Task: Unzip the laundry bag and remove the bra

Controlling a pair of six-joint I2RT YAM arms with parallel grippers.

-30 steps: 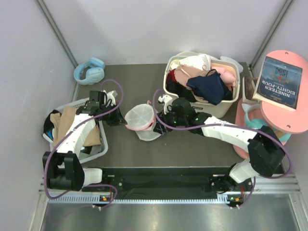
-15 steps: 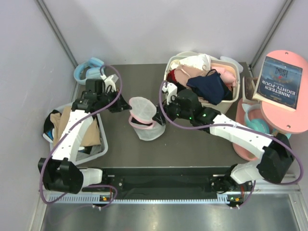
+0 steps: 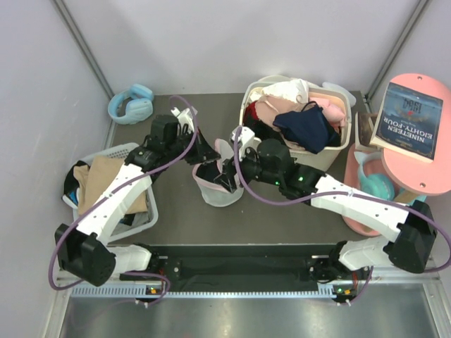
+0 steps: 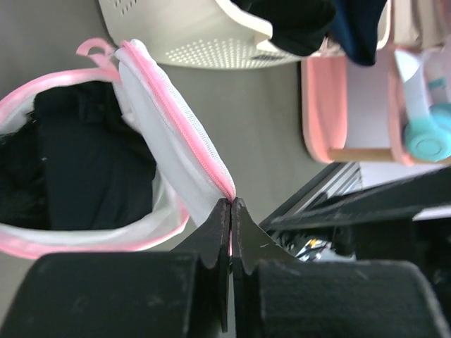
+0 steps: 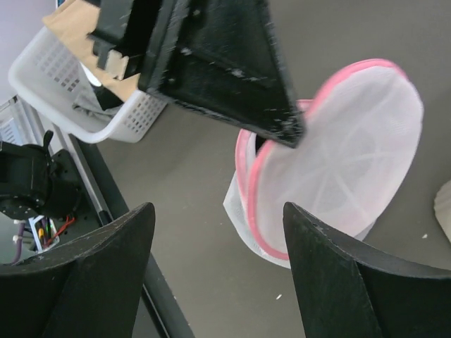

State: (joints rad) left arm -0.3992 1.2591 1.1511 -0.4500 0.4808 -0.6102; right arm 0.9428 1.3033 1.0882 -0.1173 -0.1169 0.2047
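Laundry bag (image 3: pixel 215 189), top view: sits on the dark tabletop (image 3: pixel 282 218) between the two arms, mouth open, pink-trimmed flap raised. Left claw (image 3: pixel 210 160) is at the flap's edge. Right claw (image 3: pixel 227 182) reaches in from the other side, just beside the bag. Behind it is the cream basket (image 3: pixel 320 160) piled with clothes, a navy garment (image 3: pixel 308 127) on top. White mesh basket (image 3: pixel 137 218) with tan cloth stands at the left edge, blue headphones (image 3: pixel 132 103) in the far corner, and a book (image 3: pixel 412 120) on the pink round table (image 3: pixel 423 184).

Left wrist view: left claw (image 4: pixel 230 211) is pressed together on the pink zipper trim at the end of the flap, the fingertips meeting with the trim pinched between them. The flap runs up and left from the grip. The laundry bag (image 4: pixel 176 134) gapes open; the bra (image 4: pixel 84 169), black fabric, lies inside it. Cream basket (image 4: pixel 204 39) is at the top of the frame.

Right wrist view: right claw (image 5: pixel 217 211) has its fingers (image 5: pixel 91 274) spread wide apart, with the bag between and beyond them. Contact with the bag: cannot tell. Left claw (image 5: pixel 287 132) appears as a black wedge, its tip on the pink rim. The laundry bag (image 5: pixel 345 162) shows its round white mesh flap tilted up.
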